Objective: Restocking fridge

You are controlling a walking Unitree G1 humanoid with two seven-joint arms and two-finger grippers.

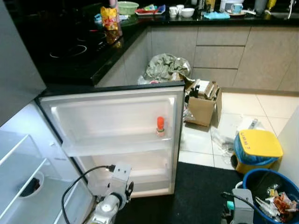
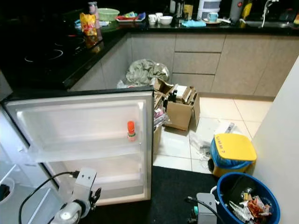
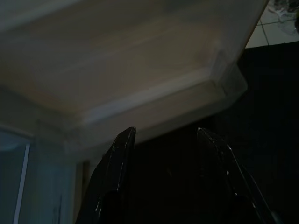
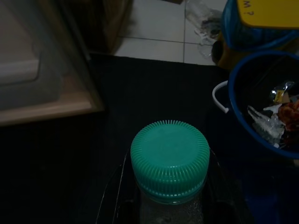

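The fridge door stands wide open, and a small bottle with an orange cap sits upright on its upper door shelf. My left gripper is open with nothing between its fingers, low down just before the door's bottom shelf. My right gripper is shut on a clear bottle with a green ribbed cap, held low over the black mat on my right. The fridge's white inner shelves lie at the far left.
A blue bin of rubbish and a bucket with a yellow lid stand at the right. An open cardboard box and a bundle of cloth sit beyond the door. The black counter carries a snack bag and dishes.
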